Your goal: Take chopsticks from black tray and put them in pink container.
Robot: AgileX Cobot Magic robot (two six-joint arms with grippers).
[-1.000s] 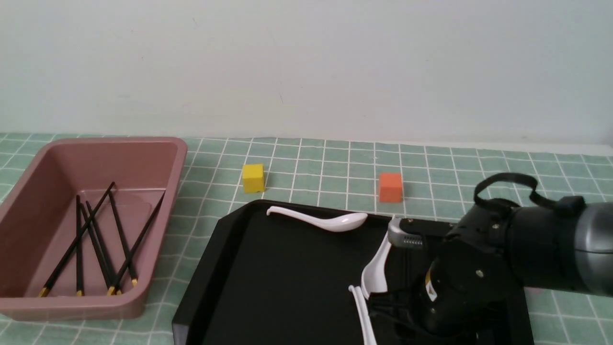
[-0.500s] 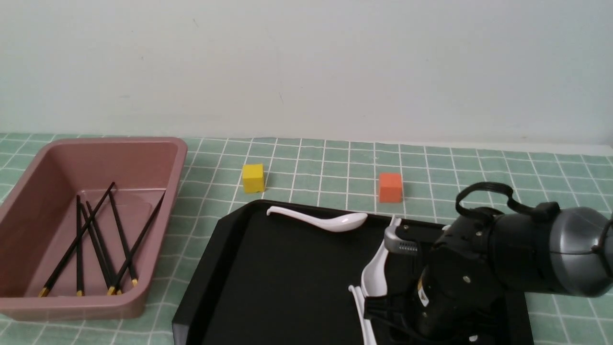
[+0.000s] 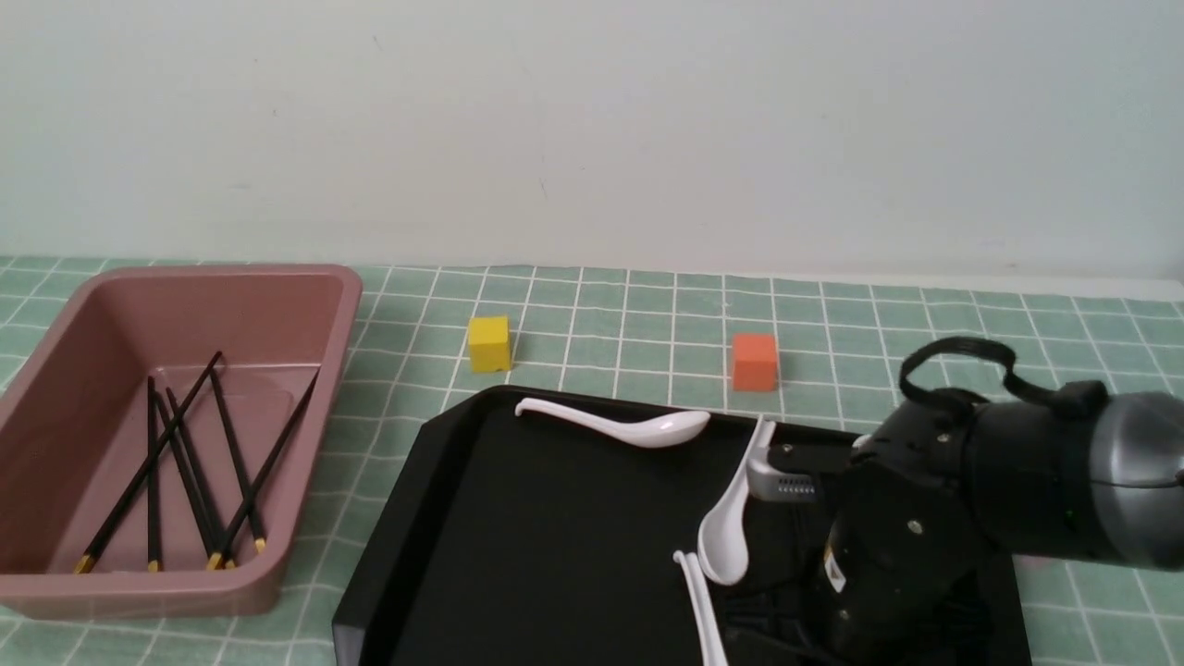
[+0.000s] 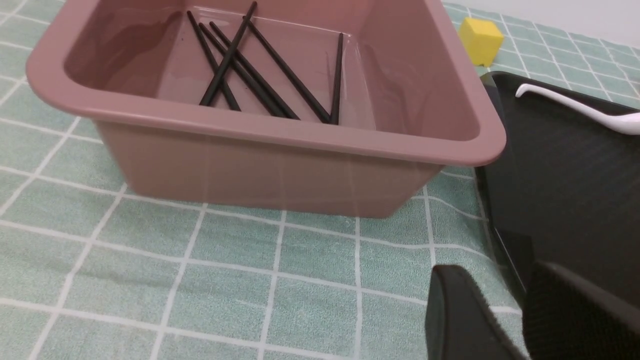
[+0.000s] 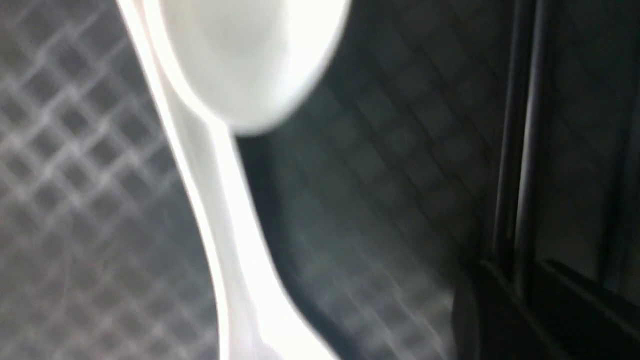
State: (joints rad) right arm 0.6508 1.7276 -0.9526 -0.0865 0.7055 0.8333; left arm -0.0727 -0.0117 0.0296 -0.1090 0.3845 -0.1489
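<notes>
Several black chopsticks (image 3: 185,462) with gold ends lie crossed in the pink container (image 3: 351,287) at the left, also in the left wrist view (image 4: 240,70). The black tray (image 3: 555,555) fills the middle and right. My right arm (image 3: 971,518) hangs low over the tray's right part and hides its own gripper. In the blurred right wrist view, thin black chopsticks (image 5: 524,150) run straight into my right gripper (image 5: 522,285), whose dark fingers sit tight on them. My left gripper (image 4: 505,285) is part open and empty, over the cloth by the tray's corner.
Three white spoons lie on the tray: one at the back rim (image 3: 629,427), one tilted beside my right wrist (image 3: 726,536), one at the front (image 3: 698,610). A yellow cube (image 3: 488,343) and an orange cube (image 3: 755,361) stand behind the tray on the green checked cloth.
My right arm stayed low over the tray and shifted only slightly. The spoon beside it has not moved. The left side has not changed.
</notes>
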